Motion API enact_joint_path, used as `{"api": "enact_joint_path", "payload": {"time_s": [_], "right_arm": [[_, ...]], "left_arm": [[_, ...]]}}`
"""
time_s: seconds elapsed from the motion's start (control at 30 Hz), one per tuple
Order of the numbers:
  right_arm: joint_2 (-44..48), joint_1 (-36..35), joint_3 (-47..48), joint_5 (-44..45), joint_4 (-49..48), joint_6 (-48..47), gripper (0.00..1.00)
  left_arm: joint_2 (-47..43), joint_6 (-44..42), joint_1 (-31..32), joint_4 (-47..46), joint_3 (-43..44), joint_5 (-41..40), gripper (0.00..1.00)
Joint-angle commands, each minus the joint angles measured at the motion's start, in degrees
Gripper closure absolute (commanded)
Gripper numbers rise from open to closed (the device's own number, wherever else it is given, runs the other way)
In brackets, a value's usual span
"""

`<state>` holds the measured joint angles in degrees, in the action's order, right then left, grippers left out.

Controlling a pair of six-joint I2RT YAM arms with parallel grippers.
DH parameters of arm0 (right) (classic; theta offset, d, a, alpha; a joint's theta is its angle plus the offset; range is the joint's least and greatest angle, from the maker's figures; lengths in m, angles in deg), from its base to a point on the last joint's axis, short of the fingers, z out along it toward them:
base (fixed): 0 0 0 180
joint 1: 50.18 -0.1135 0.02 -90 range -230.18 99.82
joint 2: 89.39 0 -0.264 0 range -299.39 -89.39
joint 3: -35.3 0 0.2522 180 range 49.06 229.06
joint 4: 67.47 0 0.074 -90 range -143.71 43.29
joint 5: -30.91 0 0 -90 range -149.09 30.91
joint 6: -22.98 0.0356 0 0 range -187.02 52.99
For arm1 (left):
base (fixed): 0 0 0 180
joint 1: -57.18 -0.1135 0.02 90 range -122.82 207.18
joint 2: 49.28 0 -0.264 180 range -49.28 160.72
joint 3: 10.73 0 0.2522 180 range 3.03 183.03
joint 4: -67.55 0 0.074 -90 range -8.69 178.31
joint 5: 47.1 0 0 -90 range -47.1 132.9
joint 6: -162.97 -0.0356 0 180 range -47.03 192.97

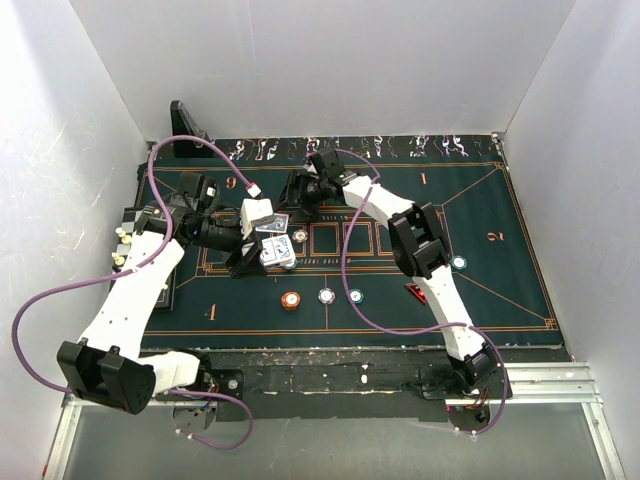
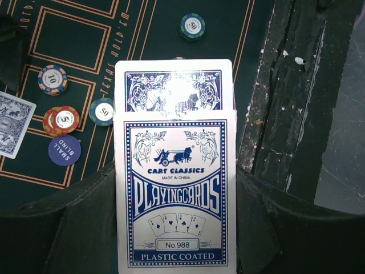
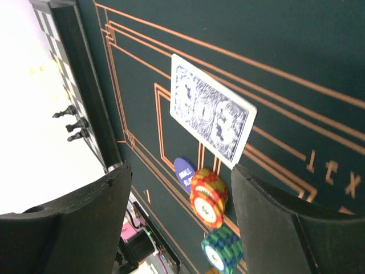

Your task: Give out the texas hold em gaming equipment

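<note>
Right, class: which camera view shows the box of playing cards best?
The left wrist view: the box of playing cards fills the middle, held between the left jaws, its print readable. The top view shows it only as a small blue-and-white shape at that arm's tip. The right wrist view does not show it.

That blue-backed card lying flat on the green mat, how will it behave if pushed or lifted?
The card looks thin: probably light and bendy. Flat on the mat, likely hard to get under. The card box reads plastic coated, so probably slick.
</note>
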<state>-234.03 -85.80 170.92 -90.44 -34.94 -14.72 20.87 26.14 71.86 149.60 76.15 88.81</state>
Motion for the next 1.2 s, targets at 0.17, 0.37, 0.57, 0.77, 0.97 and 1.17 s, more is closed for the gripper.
{"api": "enact_joint_path", "payload": {"time_s": [0.17,0.37,0.57,0.77,0.97,1.17], "right_arm": [[17.87,1.95,-4.16,2.61,4.87,-6.32,0.18],[35.97,3.45,-24.53,-0.36,-0.38,-5.54,0.13],[51.28,3.01,-44.66,-10.38,-13.91,0.17,0.12],[54.99,-1.11,-49.45,-13.91,-17.80,1.76,0.11],[50.69,-5.42,-44.08,-14.43,-14.45,0.18,0.10],[48.67,-7.19,-43.73,-14.79,-16.91,1.40,0.09]], "left_arm": [[0.69,1.04,-0.26,-1.76,1.67,1.11,0.96],[1.39,0.69,-0.26,-1.41,1.41,-0.12,0.96],[0.78,1.39,-0.26,-4.21,-0.17,-0.12,0.96],[-1.68,2.01,0.00,-8.61,-1.40,-1.44,0.97],[-2.30,0.16,0.26,-8.53,-1.23,-2.84,0.97],[-3.44,-1.16,0.96,-9.58,-2.10,-2.67,0.97]]}}
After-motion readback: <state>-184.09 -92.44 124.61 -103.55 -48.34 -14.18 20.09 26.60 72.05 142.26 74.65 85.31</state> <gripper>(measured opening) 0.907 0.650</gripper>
